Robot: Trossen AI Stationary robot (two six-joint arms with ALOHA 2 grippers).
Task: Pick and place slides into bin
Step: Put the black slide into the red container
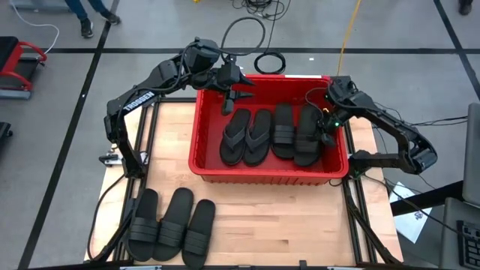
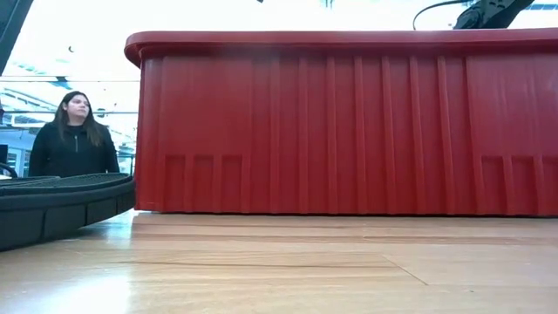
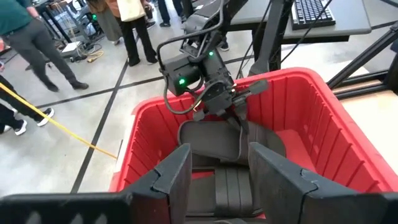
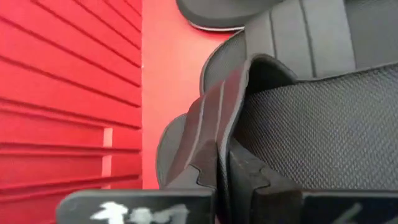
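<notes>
Slides (image 1: 172, 225), three w/ ribbed straps, lie at bench's (image 1: 255, 217) front-left corner. Left gripper (image 1: 229, 103) hangs over bin's (image 1: 266, 175) back-left corner, fingers apart, empty. Four slides (image 1: 271, 135) abreast inside; right gripper (image 1: 327, 135) clenched on rightmost one's strap at bin's right wall.

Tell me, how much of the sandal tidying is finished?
About half. Four black sandals already lie in the red bin. The right gripper is shut on the strap of the rightmost one, apparently just placing it. The left gripper hangs open over the bin. Three sandals wait on the table.
</notes>
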